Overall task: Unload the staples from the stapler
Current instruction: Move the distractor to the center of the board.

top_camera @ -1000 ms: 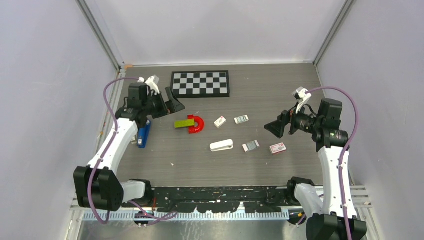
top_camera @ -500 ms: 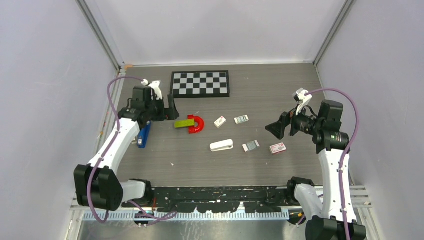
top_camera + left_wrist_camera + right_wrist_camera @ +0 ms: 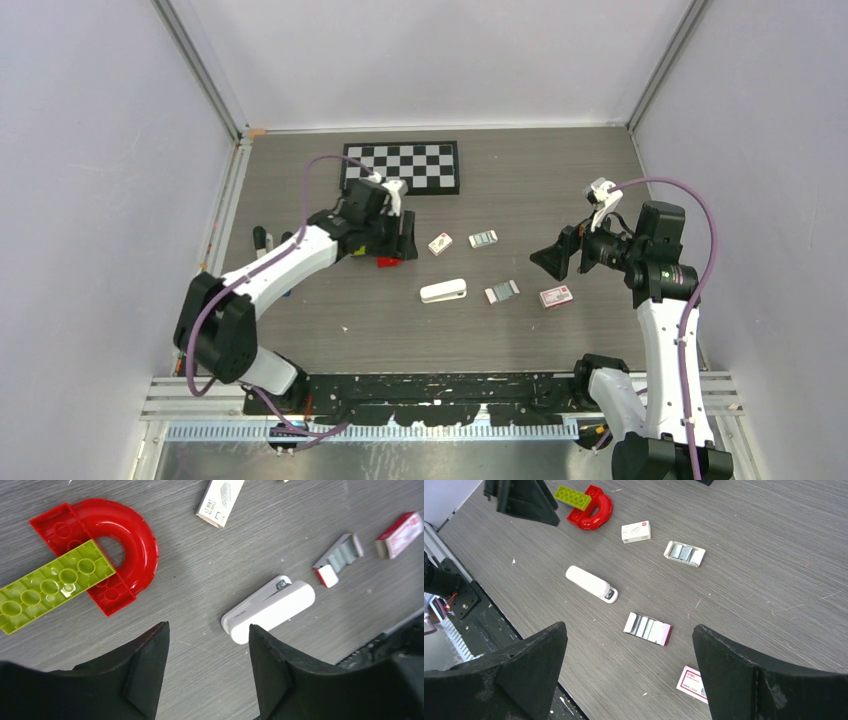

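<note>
top external view: left claw (image 3: pixel 404 246) hangs over the bench (image 3: pixel 560 180), fingers parted, nothing between them. right claw (image 3: pixel 545 262) is spread wide and empty, above the bench. the white stapler lies to the right and front of the left claw, in plain view on the bench. both claws stand apart from it. left wrist view: white stapler (image 3: pixel 269 609) lies just past the left claw's fingertips; red arch (image 3: pixel 127 530), with a green brick (image 3: pixel 50 590) overlapping it, lies further ahead to one side.

The white stapler lies in full view, clear of the left arm (image 3: pixel 296 258).
</note>
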You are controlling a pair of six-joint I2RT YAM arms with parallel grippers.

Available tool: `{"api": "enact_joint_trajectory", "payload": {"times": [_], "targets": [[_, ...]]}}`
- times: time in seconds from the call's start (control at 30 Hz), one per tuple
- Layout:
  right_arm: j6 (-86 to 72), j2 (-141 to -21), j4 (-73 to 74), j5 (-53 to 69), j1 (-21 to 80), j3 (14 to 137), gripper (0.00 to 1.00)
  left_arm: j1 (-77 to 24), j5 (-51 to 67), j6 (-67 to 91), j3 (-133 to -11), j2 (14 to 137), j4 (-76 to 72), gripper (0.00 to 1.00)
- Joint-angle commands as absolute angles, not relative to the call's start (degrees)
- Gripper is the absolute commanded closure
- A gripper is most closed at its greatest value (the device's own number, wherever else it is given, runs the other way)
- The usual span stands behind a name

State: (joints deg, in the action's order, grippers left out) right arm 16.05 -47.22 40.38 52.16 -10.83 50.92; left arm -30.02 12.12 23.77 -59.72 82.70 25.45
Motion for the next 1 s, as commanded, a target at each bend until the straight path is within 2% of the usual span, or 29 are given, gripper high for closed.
{"api": "enact_joint_trajectory", "payload": {"times": [0.0, 0.3, 0.67, 0.97], "targets": [[16.87, -46.64, 39.29, 52.65, -10.52, 52.22, 0.00, -34.23, -3.21, 22.01, -63.72, 86.83, 30.50, 0.43], [17.04, -46.98, 39.05, 52.32, -10.12, 51.94, 0.00, -35.48, -10.64, 25.79, -67.29, 92.40, 27.31, 0.65], [17.22, -47.20, 38.98, 52.13, -9.93, 51.74, 0.00, -38.76, -11.06, 23.90, -76.29, 101.51, 29.90, 0.70], [17.42, -47.14, 39.02, 52.03, -9.66, 51.72, 0.00, -38.78, -12.11, 24.04, -76.16, 103.85, 28.77, 0.70]]}}
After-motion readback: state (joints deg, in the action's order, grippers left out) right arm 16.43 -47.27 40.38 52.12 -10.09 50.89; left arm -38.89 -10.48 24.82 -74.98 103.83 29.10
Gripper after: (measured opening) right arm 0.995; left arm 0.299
